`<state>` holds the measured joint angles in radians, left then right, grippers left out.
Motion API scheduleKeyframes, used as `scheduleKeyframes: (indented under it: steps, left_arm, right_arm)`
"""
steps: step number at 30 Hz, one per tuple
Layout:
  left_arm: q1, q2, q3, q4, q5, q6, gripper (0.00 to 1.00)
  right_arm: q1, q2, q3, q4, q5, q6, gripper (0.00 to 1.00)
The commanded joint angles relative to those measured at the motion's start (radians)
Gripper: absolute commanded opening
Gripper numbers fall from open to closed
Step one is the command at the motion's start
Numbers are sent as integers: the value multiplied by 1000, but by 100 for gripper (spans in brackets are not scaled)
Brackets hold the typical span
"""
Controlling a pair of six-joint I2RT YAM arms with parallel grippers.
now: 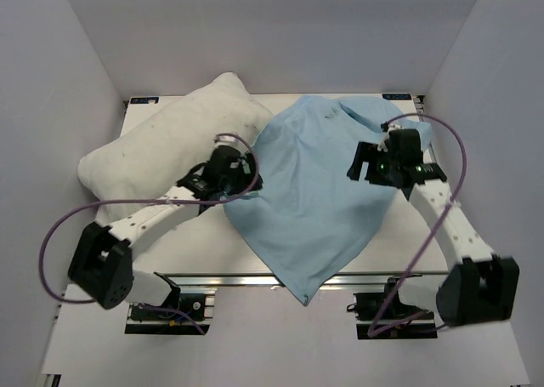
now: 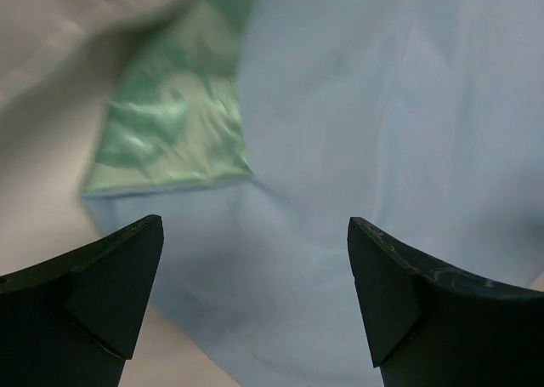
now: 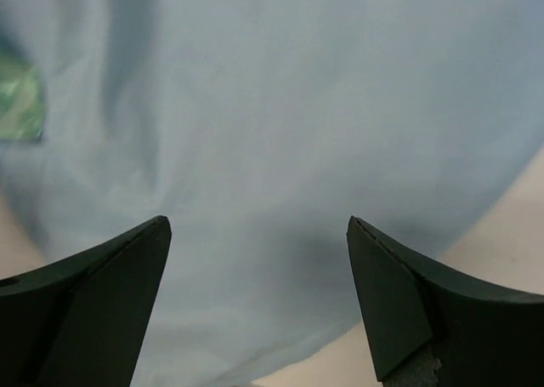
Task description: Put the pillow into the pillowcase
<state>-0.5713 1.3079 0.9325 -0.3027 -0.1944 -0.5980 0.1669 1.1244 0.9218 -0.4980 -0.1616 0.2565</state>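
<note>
A: Top external view: what sits on the table [image 1: 212,242], starting with the biggest thing?

B: The pillowcase [image 1: 319,191] is spread out with its plain light blue side up. It covers the middle and right of the table, reaches up to the far edge, and narrows to a point that hangs over the near edge.

A: And the pillow?

B: The pillow [image 1: 161,149] is plump, white and a little dingy. It lies slanted across the far left corner of the table, outside the case, and its right end touches the pillowcase's left edge.

A: Where are the arms?

B: The left gripper [image 1: 240,181] hovers at the pillowcase's left edge, just beside the pillow. The right gripper [image 1: 374,162] is over the right part of the blue fabric, near the table's far right corner.

A: Are the fingers holding anything?

B: No. In the left wrist view, the two dark fingers [image 2: 102,293] are spread wide and released, with blue cloth below the gap. A fold of teal-green patterned fabric [image 2: 174,123] shows beyond them, beside the pale pillow. In the right wrist view, the fingers [image 3: 408,302] are also spread apart and grasp nothing; plain blue fabric fills the space beneath, with a small green patch at the left edge.
</note>
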Motion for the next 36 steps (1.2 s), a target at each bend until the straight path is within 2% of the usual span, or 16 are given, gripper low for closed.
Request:
scheduleKeyframes:
  steps: [1,4,7,12,15,17,21,23,25,27,28,29,32,34,35,36]
  left_arm:
    - [-90,97,41,19,121,6,98]
    - [-114,223,106,30,127,7,98]
    - [-124,344,190,13,122,29,98]
    - [-125,482,264,-44,52,37,98]
    - [-125,551,284,-36,58,37,98]
    - [-125,605,319,-55,64,30,98]
    - [-125,689,374,-49,73,36,98]
    - [-125,759,413,-35,72,67,98]
    - [-124,827,530,-47,56,110,98]
    - [-119,977,671,-103,56,176,98]
    - [-118,1035,856,-178,52,193,98]
    - [-116,1159,1060,-238,56,229,98]
    - [-108,1394,1360,-271,116,282,98]
    - [-102,1456,1530,-197,166,270,98]
    - [-93,1459,1522,-141,240,251,98]
    - [-91,1429,1490,-10,266,232,98]
  right_arm:
    - [0,173,184,5,347,76,89]
    - [2,352,322,-10,451,90,89]
    - [-6,524,434,-16,488,56,89]
    - [-63,780,554,-62,469,62,89]
    - [-90,886,621,-137,398,76,89]
    - [-90,908,605,-149,389,82,89]
    - [-90,861,467,-117,346,93,86]
    - [-90,825,393,-112,315,99,81]
    - [-87,747,246,-90,249,118,73]
    - [-61,628,128,-77,220,128,71]
    - [-43,586,15,-89,226,147,71]
    - [1,496,-89,-102,241,164,71]
    - [139,303,-225,-128,167,220,71]
    - [225,230,-300,-134,75,256,70]
    - [318,188,-310,-125,-15,288,70]
    - [366,175,-308,-113,-53,291,70]
